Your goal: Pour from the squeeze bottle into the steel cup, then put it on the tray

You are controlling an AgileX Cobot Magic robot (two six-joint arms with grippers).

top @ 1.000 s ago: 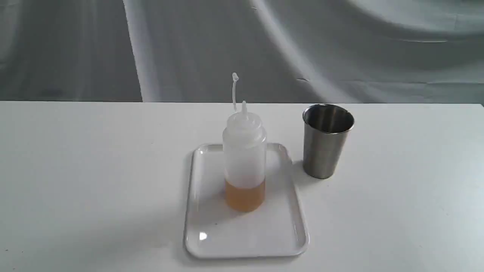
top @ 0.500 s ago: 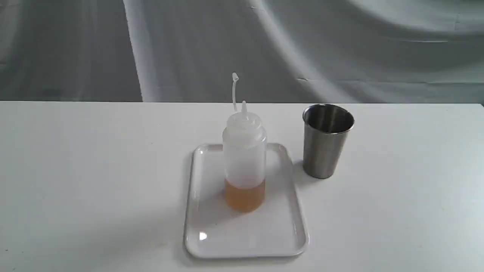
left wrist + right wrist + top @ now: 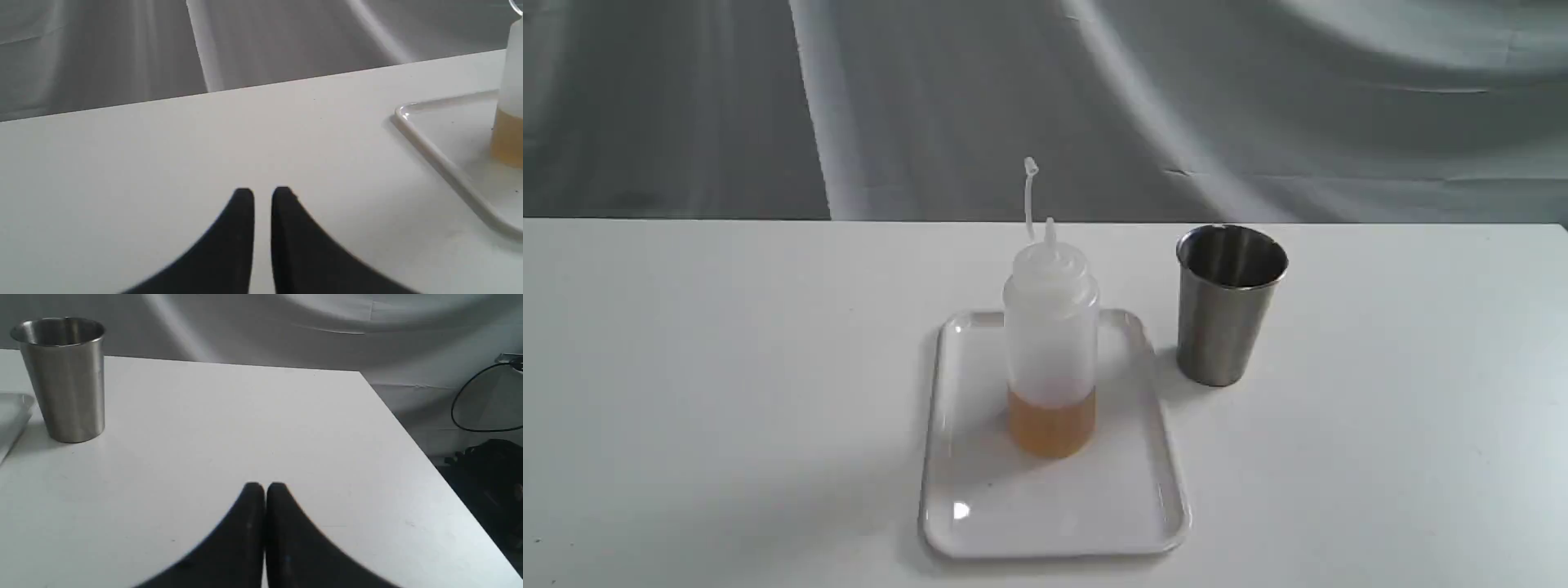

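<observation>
The squeeze bottle (image 3: pixel 1051 343) stands upright on the white tray (image 3: pixel 1054 514), amber liquid filling its bottom part, its cap strap sticking up. The steel cup (image 3: pixel 1227 304) stands upright on the table just right of the tray. Neither gripper shows in the exterior view. In the left wrist view my left gripper (image 3: pixel 263 192) hovers over bare table, fingers nearly together and empty, with the tray (image 3: pixel 441 163) and bottle (image 3: pixel 510 102) off to one side. My right gripper (image 3: pixel 265 486) is shut and empty, with the cup (image 3: pixel 63 377) some way off.
The white table (image 3: pixel 727 367) ends at a far edge against a grey cloth backdrop (image 3: pixel 931 98). In the right wrist view the table's side edge (image 3: pixel 408 428) drops off beside a black cable (image 3: pixel 470 404) and dark gear.
</observation>
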